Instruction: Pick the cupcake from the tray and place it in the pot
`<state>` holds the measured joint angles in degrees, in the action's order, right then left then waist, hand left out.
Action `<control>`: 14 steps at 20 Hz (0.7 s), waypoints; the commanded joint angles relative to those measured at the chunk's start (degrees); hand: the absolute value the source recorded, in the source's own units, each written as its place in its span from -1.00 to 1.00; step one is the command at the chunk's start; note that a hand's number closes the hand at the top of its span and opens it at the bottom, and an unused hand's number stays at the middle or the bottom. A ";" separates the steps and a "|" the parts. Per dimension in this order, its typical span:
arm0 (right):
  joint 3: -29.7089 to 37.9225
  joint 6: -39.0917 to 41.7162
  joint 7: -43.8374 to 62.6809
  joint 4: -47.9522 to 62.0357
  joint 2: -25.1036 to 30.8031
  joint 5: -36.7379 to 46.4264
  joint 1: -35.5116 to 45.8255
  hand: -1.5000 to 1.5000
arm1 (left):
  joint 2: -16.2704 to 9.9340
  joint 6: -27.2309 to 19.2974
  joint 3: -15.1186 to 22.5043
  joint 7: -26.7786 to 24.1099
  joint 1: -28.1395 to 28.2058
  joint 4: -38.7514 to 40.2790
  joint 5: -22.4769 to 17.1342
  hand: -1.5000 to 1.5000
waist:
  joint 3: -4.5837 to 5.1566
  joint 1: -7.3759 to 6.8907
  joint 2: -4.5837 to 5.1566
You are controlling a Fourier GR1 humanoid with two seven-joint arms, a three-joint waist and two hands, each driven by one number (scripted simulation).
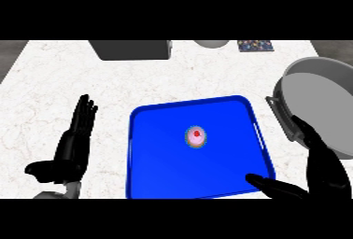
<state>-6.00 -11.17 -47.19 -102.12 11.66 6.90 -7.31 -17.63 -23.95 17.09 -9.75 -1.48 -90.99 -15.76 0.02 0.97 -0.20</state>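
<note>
From my head view, the cupcake (196,136) sits mid blue tray (158,163) on the worktop (48,84), the pot (321,100) just right. My right robot hand (314,172) hovers by the tray's right corner, fingers spread, empty. My left robot hand (76,140) rests open, left.

Head view looks steeply down onto counter (41,93)

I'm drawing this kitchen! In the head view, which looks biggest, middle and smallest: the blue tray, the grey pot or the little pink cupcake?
1. Blue rectangular tray, the largest.
2. Round grey metal pot, though the picture's edge cuts part of it off.
3. Small pink cupcake with a red top, by far the smallest.
</note>
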 commanded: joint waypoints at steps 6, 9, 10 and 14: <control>-6.71 0.16 19.70 -9.04 10.39 22.79 -9.02 -1.00 | 0.07 1.77 -0.61 -1.67 1.60 0.74 0.06 0.00 | 0.28 -0.42 -0.04; -10.75 2.23 30.91 -8.81 11.30 33.03 -7.03 -1.00 | 1.73 1.21 0.56 -1.55 0.20 2.34 0.86 0.00 | 0.37 -0.86 0.24; -11.62 3.21 34.72 -10.80 10.93 34.81 -7.90 -1.00 | 1.65 1.00 0.16 -0.48 -0.75 1.13 0.66 0.00 | 0.26 -0.67 0.11; -19.71 9.18 48.64 -15.03 6.31 43.07 -5.37 -1.00 | 1.07 3.91 -1.27 -3.29 0.55 4.01 0.00 0.00 | 0.15 -0.99 0.19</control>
<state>-19.99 -5.99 -10.02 -113.59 19.83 41.97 -13.20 -16.39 -22.14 16.88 -10.93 -1.55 -89.18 -15.20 0.22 0.05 -0.05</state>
